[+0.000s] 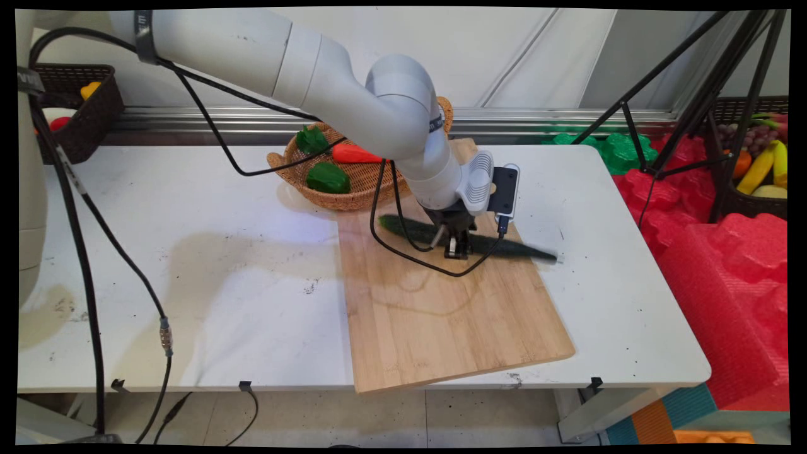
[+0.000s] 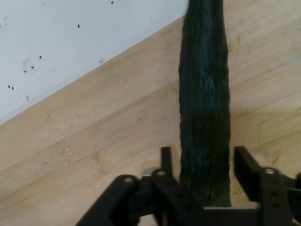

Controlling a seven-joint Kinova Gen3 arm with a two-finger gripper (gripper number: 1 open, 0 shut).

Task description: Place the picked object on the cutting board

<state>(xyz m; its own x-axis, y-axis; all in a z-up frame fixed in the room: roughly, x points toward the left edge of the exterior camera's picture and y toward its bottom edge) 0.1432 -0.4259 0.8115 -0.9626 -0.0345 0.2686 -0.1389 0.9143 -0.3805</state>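
Observation:
A long dark green cucumber (image 1: 518, 248) lies across the far part of a wooden cutting board (image 1: 441, 315) on the white table (image 1: 189, 265). My gripper (image 1: 458, 253) is down at the cucumber's middle, pointing at a tilt toward the board. In the hand view the cucumber (image 2: 204, 84) runs up from between the two black fingers (image 2: 165, 157). One finger stands on each side of it, with a narrow gap showing on both sides. The gripper (image 2: 203, 155) is open around the cucumber, and the board (image 2: 108, 141) shows beneath.
A wicker basket (image 1: 353, 202) just behind the board holds a green pepper (image 1: 328, 178) and a carrot (image 1: 356, 153). A dark basket (image 1: 82, 120) sits at the back left. Red foam blocks (image 1: 725, 265), a tripod (image 1: 681, 94) and a fruit crate (image 1: 756, 164) stand off the table's right.

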